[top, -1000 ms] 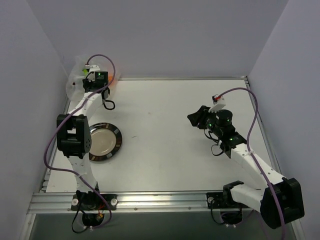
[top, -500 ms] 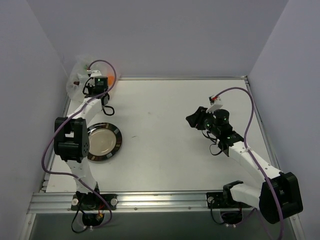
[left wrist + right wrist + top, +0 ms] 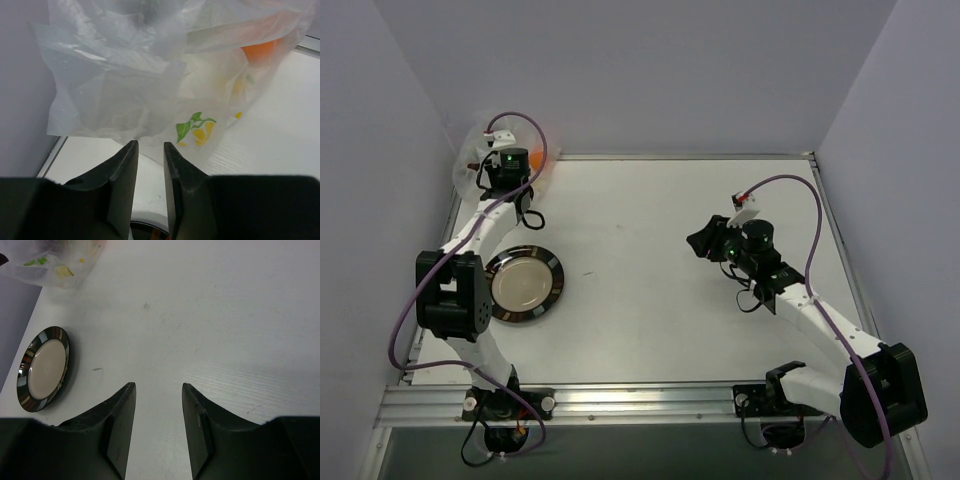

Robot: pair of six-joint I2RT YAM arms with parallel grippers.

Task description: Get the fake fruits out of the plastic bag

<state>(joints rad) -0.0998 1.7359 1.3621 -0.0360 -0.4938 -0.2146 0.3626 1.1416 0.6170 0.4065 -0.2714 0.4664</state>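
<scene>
Left wrist view: plastic bag bunched against the side wall, beyond the plate.
Orange fake fruit: inside, veiled by crinkled folds.
Left hand: narrow gap, empty, tips nearly touching the bag.
Right hand: moderately wide, empty, over the worktop well right of the plate.
</scene>
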